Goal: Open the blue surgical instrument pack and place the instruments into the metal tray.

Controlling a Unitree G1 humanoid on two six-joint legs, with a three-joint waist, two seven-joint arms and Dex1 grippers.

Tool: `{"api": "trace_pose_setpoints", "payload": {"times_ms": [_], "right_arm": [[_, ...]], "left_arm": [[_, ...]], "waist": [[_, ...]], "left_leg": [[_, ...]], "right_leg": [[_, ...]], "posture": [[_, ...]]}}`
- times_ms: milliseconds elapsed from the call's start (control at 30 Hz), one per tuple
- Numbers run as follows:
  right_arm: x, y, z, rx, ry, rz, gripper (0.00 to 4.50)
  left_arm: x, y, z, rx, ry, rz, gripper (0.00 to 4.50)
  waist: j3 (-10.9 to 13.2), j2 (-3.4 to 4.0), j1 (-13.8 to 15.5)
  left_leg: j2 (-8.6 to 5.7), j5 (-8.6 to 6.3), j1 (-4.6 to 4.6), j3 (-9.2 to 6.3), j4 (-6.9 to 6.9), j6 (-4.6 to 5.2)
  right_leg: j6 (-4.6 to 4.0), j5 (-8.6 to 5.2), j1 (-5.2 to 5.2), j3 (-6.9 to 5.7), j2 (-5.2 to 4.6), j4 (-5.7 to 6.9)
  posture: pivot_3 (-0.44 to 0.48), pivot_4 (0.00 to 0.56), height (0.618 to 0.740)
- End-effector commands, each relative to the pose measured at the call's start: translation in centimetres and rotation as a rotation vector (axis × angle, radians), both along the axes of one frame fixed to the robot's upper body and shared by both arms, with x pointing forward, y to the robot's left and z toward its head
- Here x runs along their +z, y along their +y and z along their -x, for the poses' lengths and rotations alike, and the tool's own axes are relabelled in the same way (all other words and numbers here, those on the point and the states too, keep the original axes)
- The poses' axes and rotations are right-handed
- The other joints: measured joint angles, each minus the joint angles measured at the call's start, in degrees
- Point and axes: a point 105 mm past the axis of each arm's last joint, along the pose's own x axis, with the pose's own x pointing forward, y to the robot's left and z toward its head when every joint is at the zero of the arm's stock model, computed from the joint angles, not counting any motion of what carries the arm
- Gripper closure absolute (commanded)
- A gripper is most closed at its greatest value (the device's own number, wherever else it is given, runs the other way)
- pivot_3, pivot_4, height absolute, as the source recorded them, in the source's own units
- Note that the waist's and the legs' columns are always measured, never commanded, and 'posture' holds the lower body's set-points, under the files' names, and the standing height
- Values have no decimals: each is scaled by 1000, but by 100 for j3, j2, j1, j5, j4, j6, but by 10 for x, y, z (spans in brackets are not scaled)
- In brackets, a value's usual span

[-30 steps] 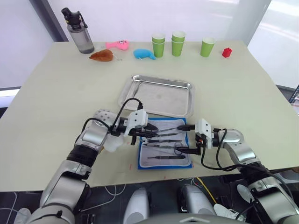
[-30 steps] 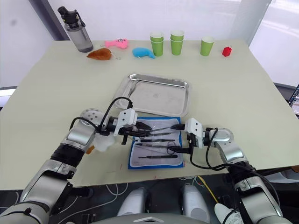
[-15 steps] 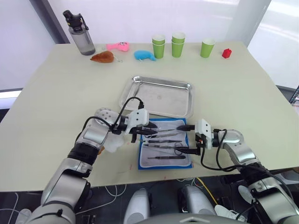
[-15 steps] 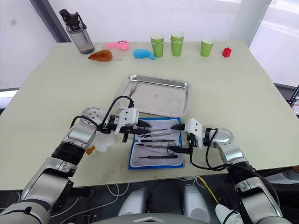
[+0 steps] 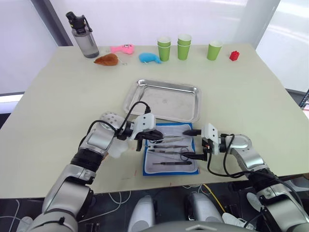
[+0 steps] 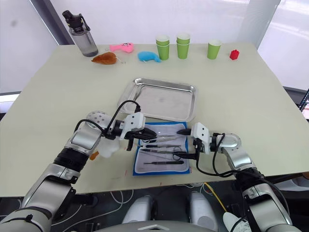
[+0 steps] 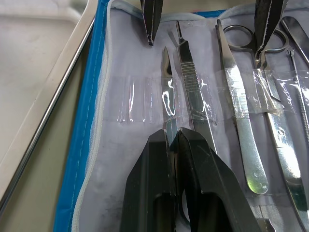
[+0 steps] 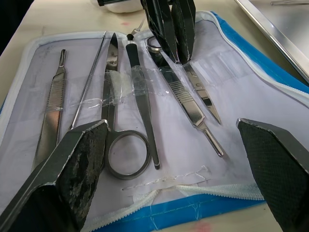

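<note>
The blue surgical instrument pack (image 5: 169, 171) lies open near the table's front edge, white lining up. Several silver instruments (image 8: 120, 154) lie side by side under clear straps. My left gripper (image 7: 174, 133) reaches over the pack's left half, shut on a slender pointed silver instrument (image 7: 166, 77) that still rests on the lining. My right gripper (image 5: 189, 143) stands open at the pack's right edge, its front finger over the instrument row by the scissors' ring, touching none. The metal tray (image 5: 164, 99) sits just beyond the pack with a slender silver instrument at its left end.
Along the far edge stand a grey bottle (image 5: 83, 35), a brown toy (image 5: 105, 59), a pink toy (image 5: 120, 47), a blue whale toy (image 5: 149, 57), two stacks of green cups (image 5: 183, 44), a single green cup and a red block (image 5: 234, 55). A white lump (image 5: 118, 147) lies under my left wrist.
My left gripper has edged slightly to the right over the pack. The right gripper has stayed where it was.
</note>
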Motion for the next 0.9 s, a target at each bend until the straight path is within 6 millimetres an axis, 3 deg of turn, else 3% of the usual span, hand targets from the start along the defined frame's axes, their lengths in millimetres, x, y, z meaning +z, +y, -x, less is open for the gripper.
{"api": "trace_pose_setpoints", "payload": {"times_ms": [33, 200, 500, 900], "right_arm": [[-59, -17, 15, -73, 189, 175, 0], [-59, -16, 14, -71, 189, 173, 0], [-59, -14, 13, -76, 186, 169, 0], [-59, -14, 13, -76, 187, 168, 0]], "left_arm": [[-5, -1, 4, -17, 28, -65, 4443], [3, -2, -6, 38, -38, -142, 4443], [32, -13, -1, 1, -1, -180, 4443], [42, -3, 2, 36, 39, -246, 4443]], "waist": [[0, -1, 0], [0, -2, -3], [5, -5, -15], [9, -7, -23]], "left_leg": [[0, 0, 0, 0, 0, 0], [-2, 0, -1, -1, 0, 0], [0, 0, 1, -27, 0, 0], [2, 0, 1, -26, 0, 0]], "right_leg": [[0, 0, 0, 0, 0, 0], [0, 0, 0, 0, 3, -1], [-3, 0, -2, 15, 37, 0], [-3, 0, -4, 23, 42, 0]], "posture": [[0, 150, 734], [0, 150, 734], [0, 150, 734], [0, 150, 734]]}}
